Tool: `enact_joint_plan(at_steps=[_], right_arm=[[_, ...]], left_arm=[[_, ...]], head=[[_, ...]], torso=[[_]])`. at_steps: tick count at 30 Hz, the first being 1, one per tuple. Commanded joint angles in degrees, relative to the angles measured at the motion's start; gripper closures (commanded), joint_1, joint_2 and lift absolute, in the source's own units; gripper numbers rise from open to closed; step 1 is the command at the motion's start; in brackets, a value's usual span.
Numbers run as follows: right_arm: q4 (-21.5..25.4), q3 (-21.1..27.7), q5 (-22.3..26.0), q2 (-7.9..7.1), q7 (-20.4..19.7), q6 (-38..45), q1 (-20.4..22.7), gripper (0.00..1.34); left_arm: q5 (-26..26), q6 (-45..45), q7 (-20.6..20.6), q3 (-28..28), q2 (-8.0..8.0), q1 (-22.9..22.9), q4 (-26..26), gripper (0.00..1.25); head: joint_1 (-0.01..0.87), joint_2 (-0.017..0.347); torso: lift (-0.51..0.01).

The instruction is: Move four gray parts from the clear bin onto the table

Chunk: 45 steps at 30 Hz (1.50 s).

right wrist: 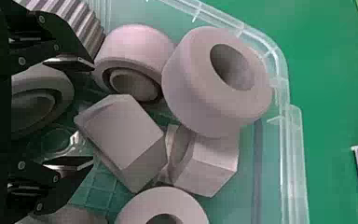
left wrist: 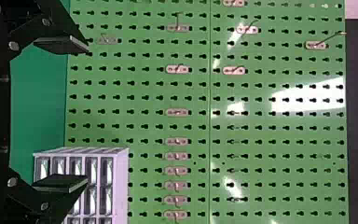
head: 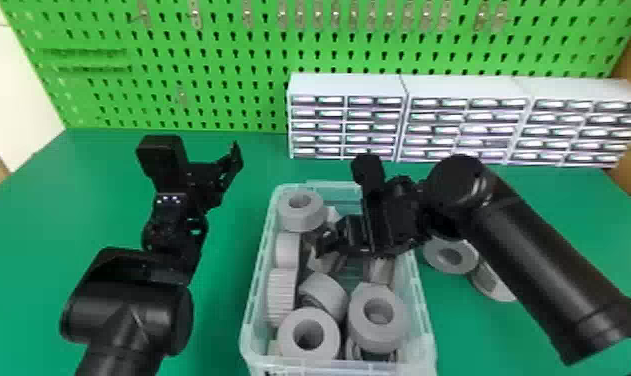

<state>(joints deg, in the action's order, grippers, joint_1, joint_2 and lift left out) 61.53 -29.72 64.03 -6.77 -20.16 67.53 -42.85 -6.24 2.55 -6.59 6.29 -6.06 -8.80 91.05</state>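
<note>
In the head view the clear bin [head: 253,310] holds several gray parts, among them a ring [head: 301,212] at its far left corner and another ring [head: 379,317] near the front right. My right gripper [head: 324,245] is over the bin's far half. In the right wrist view, my right gripper [right wrist: 93,114] stands open, a hexagonal gray part [right wrist: 126,130] just beyond its fingertips. A gray ring [right wrist: 156,86] lies beside that part. My left gripper [head: 211,150] is parked left of the bin; in the left wrist view the left gripper [left wrist: 87,114] is open with nothing held.
Two gray parts, a ring [head: 449,255] and a flatter one [head: 491,282], rest on the green table [head: 219,320] right of the bin, beside my right arm. White drawer cabinets [head: 346,85] stand behind the bin, before a green pegboard [head: 179,40].
</note>
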Motion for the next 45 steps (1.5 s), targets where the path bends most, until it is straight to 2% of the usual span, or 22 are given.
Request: enact_joint_plan(at_steps=[1, 16, 37, 42, 45], right_arm=[[-0.8, 0.45, -0.49, 0.09, -0.14, -0.56, 0.31, 0.54], [-4.75, -0.52, 0.66, 0.53, 0.03, -5.31, 0.48, 0.54], [-8.36, -2.8, 0.13, 1.14, 5.83, -9.17, -0.83, 0.54], [-8.79, -3.86, -1.72, 1.23, 7.42, -10.4, -1.1, 0.63], [-9.5, -4.21, -1.89, 1.32, 7.59, -10.67, -1.36, 0.64]], left_arm=[[0.0, 0.0, 0.0, 0.04, 0.0, -0.08, 0.0, 0.28], [0.0, 0.0, 0.0, 0.3, 0.0, -0.61, 0.0, 0.28], [0.0, 0.0, 0.0, 0.65, 0.0, -1.05, -0.17, 0.28], [0.0, 0.0, 0.0, 0.65, 0.09, -1.05, -0.17, 0.28], [-0.09, 0.0, 0.0, 0.74, 0.09, -1.05, -0.17, 0.28]], head=[[0.693, 0.072], [0.693, 0.072], [0.693, 0.072], [0.693, 0.072], [0.693, 0.072]], torso=[[-0.052], [-0.052], [-0.052], [-0.052], [-0.052]])
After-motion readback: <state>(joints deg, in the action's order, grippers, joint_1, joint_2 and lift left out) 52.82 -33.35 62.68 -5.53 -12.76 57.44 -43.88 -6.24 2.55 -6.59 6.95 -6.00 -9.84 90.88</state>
